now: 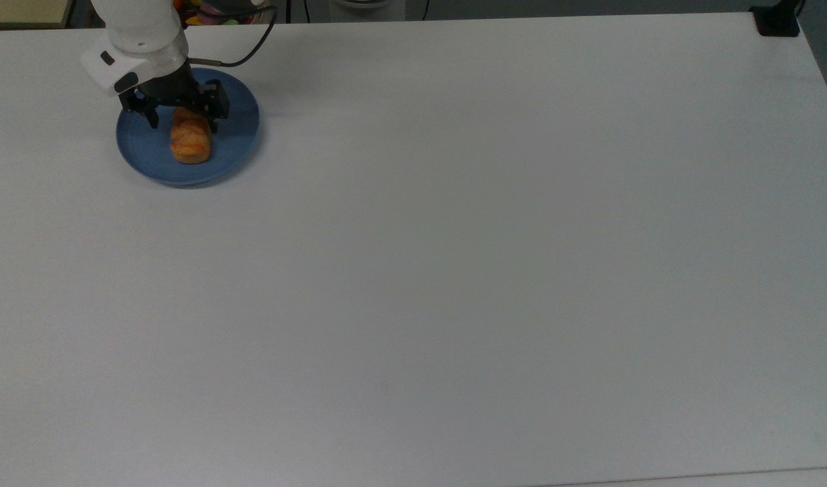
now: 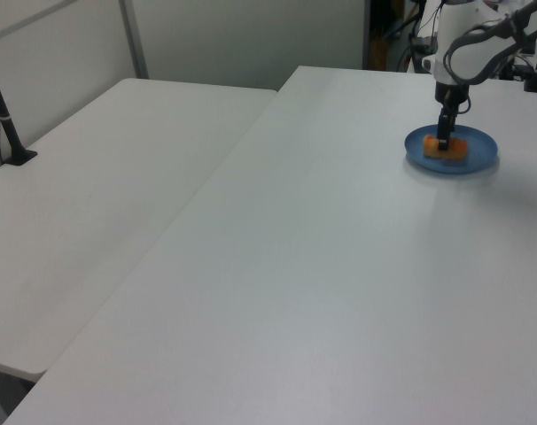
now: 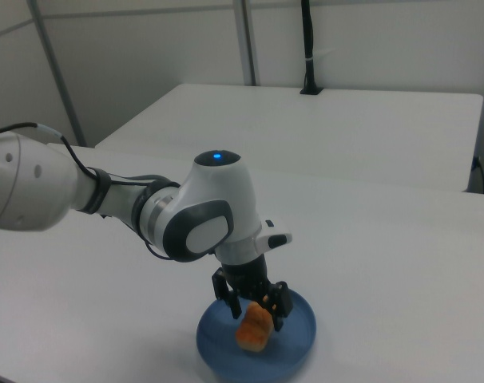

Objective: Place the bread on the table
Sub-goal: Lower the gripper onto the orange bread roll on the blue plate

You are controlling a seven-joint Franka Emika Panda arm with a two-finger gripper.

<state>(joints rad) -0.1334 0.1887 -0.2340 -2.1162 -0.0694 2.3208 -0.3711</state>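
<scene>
Over at the top view's left end of the table point(image 1: 454, 270), the white arm point(image 1: 139, 34) has its gripper point(image 1: 181, 122) down over the blue plate point(image 1: 234, 145). Its two black fingers are spread, one on each side of the far end of the bread point(image 1: 190, 143), not yet pinching it. That golden roll lies on the plate, its long axis running away from the plate's near rim in the top view. Further right in the top view, the tabletop is plain white-grey out to a black clamp point(image 1: 777, 21) at the far corner. From the right view, the gripper point(image 3: 255, 306) straddles the bread point(image 3: 254, 327) above the plate point(image 3: 298, 351).
</scene>
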